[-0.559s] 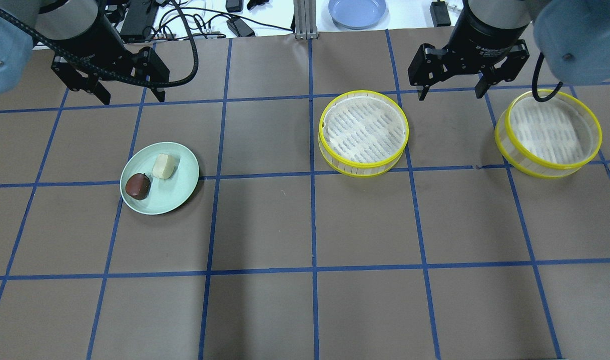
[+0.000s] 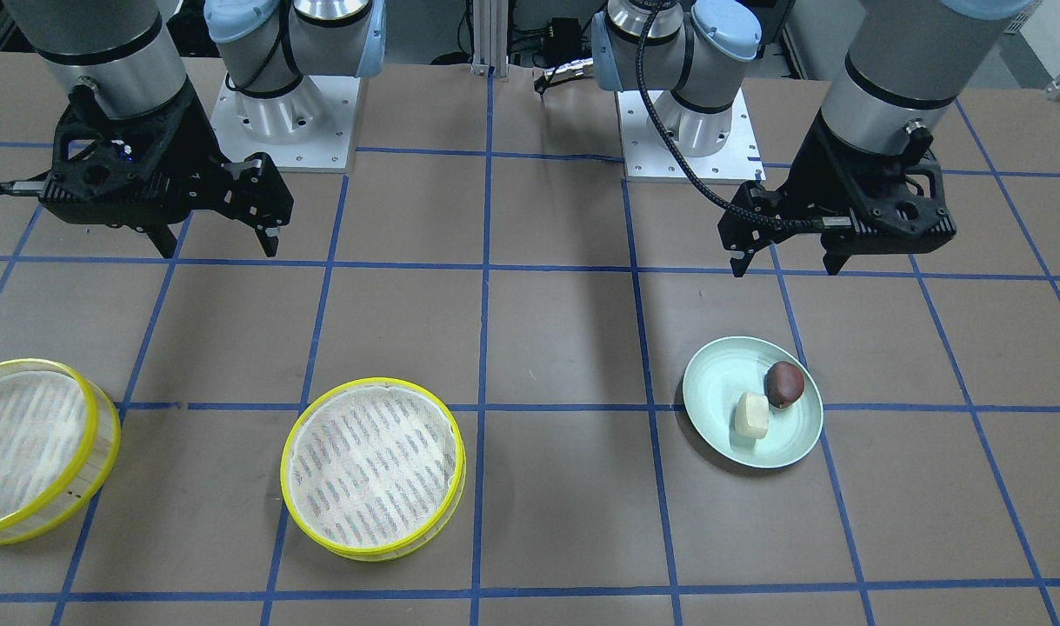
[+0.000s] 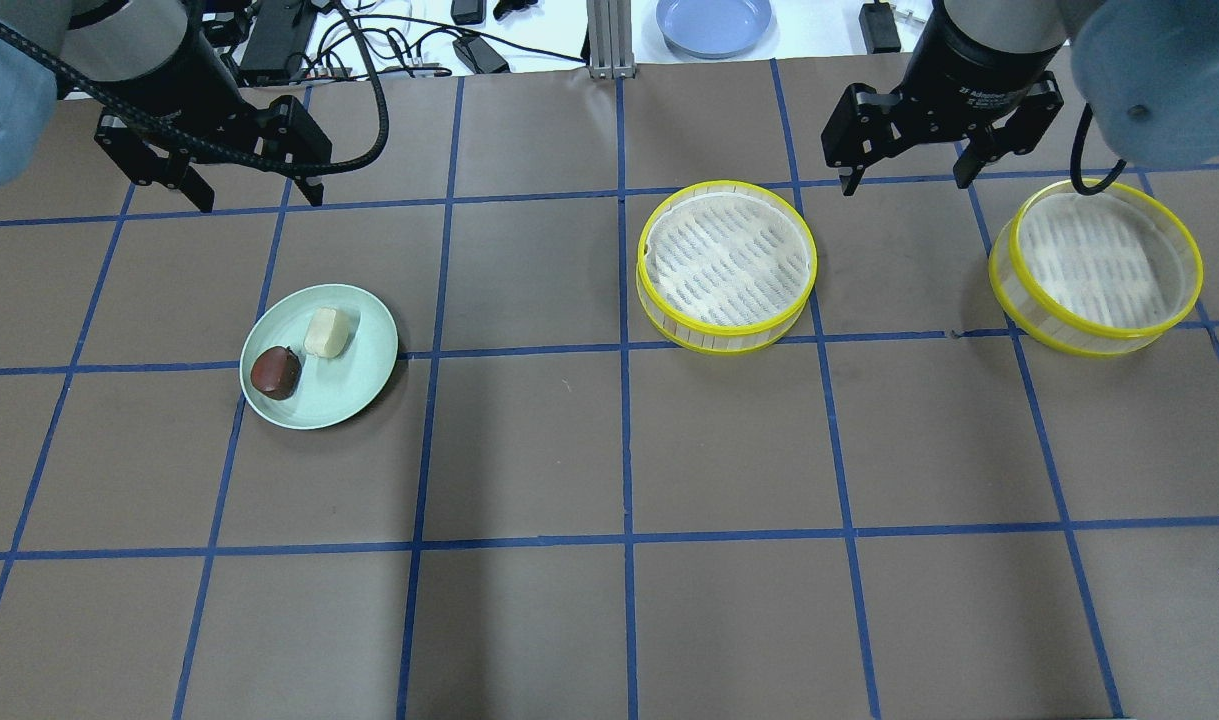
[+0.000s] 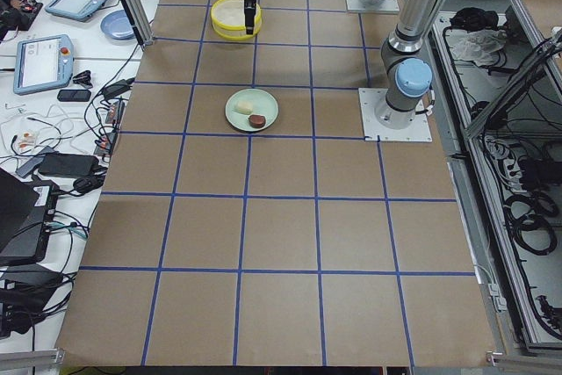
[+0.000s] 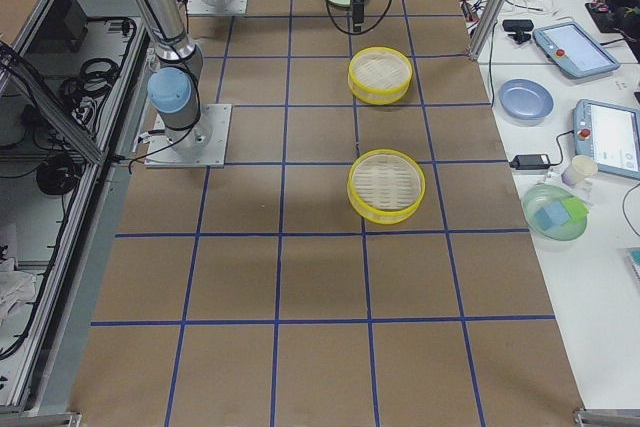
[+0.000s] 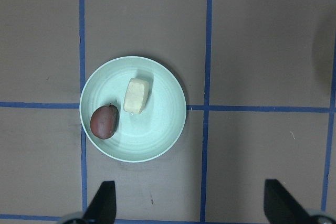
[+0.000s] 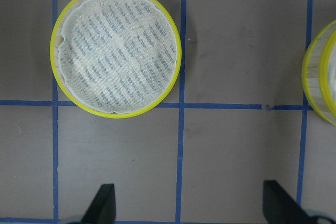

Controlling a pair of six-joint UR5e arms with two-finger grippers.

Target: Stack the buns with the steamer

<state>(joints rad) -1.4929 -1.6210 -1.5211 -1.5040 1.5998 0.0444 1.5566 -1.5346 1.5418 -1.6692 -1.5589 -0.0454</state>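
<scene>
1. the pale green plate [image 3: 357, 388] holds both buns, the cream-white bun [image 3: 327, 332] close beside the reddish-brown bun [image 3: 275, 372].
2. the left gripper [image 3: 259, 200] hangs over the table on the plate's robot-base side, fingers spread wide, holding nothing.
3. the near steamer tier [image 3: 726, 262] stands well off to the plate's robot-right side, and the far steamer tier [image 3: 1104, 262] stands beyond it.
4. the right gripper [image 3: 904, 186], jaws apart, hovers past the near tier from the plate. the white print on it starts "2f" and the rest is too blurred to read.

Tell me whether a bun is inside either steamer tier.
No: the white bun and brown bun both lie on the green plate.
</scene>
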